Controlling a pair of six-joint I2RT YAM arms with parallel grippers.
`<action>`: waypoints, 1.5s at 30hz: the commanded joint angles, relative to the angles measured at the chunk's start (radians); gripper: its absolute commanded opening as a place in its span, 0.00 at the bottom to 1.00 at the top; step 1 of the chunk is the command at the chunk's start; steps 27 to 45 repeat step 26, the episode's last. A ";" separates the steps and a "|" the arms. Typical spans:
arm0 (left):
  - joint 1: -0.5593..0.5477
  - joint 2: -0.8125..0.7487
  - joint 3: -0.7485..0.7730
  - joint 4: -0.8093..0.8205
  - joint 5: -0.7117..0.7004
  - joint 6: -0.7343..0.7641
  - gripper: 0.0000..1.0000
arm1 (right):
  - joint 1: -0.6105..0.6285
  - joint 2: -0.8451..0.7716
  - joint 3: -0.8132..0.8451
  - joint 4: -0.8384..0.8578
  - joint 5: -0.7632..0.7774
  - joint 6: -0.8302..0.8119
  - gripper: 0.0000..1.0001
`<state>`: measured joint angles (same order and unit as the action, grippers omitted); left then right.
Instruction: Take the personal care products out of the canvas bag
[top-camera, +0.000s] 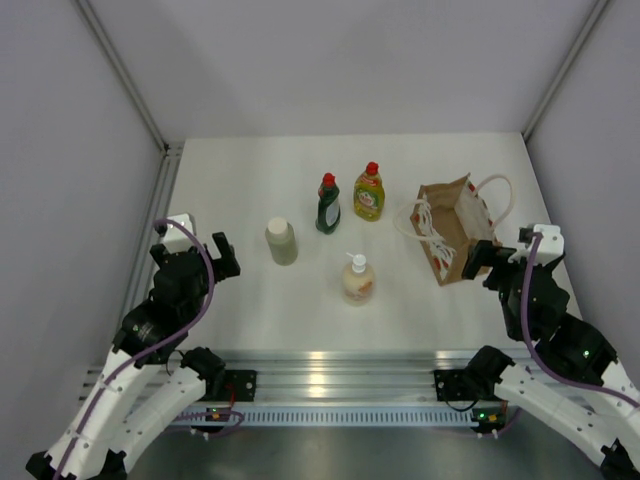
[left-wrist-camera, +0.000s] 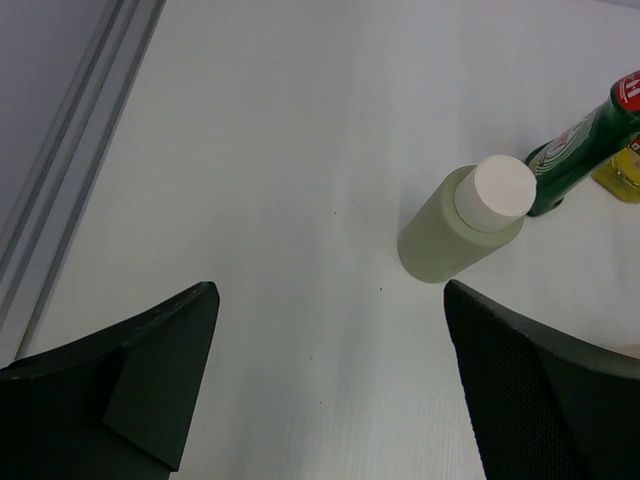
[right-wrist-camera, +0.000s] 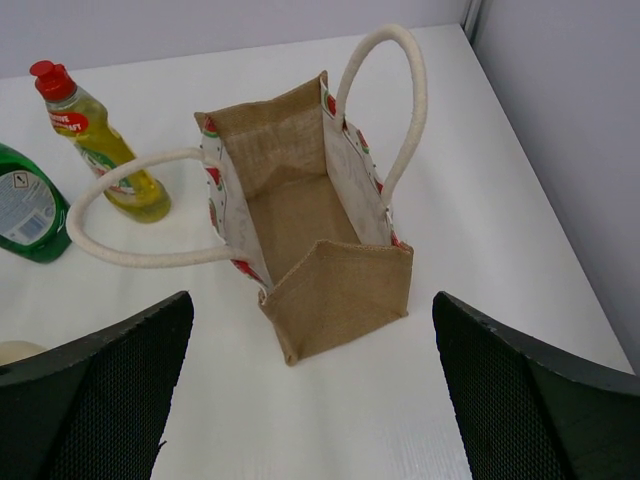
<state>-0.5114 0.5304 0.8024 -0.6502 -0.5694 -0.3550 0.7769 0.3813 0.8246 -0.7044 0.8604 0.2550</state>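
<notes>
The canvas bag (top-camera: 452, 230) sits at the right of the table with its white rope handles splayed out. In the right wrist view the bag (right-wrist-camera: 335, 285) shows an empty inside. Out on the table are the cream cylinder (top-camera: 281, 241), the dark green bottle (top-camera: 328, 204), the yellow-green bottle (top-camera: 369, 192) and the peach pump bottle (top-camera: 357, 280). My left gripper (top-camera: 200, 247) is open and empty, left of the cream cylinder (left-wrist-camera: 460, 225). My right gripper (top-camera: 508, 250) is open and empty, just near of the bag.
Grey walls close in the table on the left, right and back. A metal rail (top-camera: 330, 365) runs along the near edge between the arm bases. The dark green bottle (right-wrist-camera: 25, 205) and the yellow-green bottle (right-wrist-camera: 105, 150) stand left of the bag.
</notes>
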 joint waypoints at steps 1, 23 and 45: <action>0.004 -0.004 -0.003 0.058 0.020 0.019 0.98 | 0.015 0.011 0.001 -0.024 0.037 0.013 1.00; 0.005 -0.010 -0.006 0.070 0.046 0.028 0.98 | 0.015 0.047 0.008 -0.023 0.045 0.013 1.00; 0.005 -0.009 -0.006 0.072 0.049 0.030 0.98 | 0.016 0.057 0.011 -0.023 0.045 0.012 0.99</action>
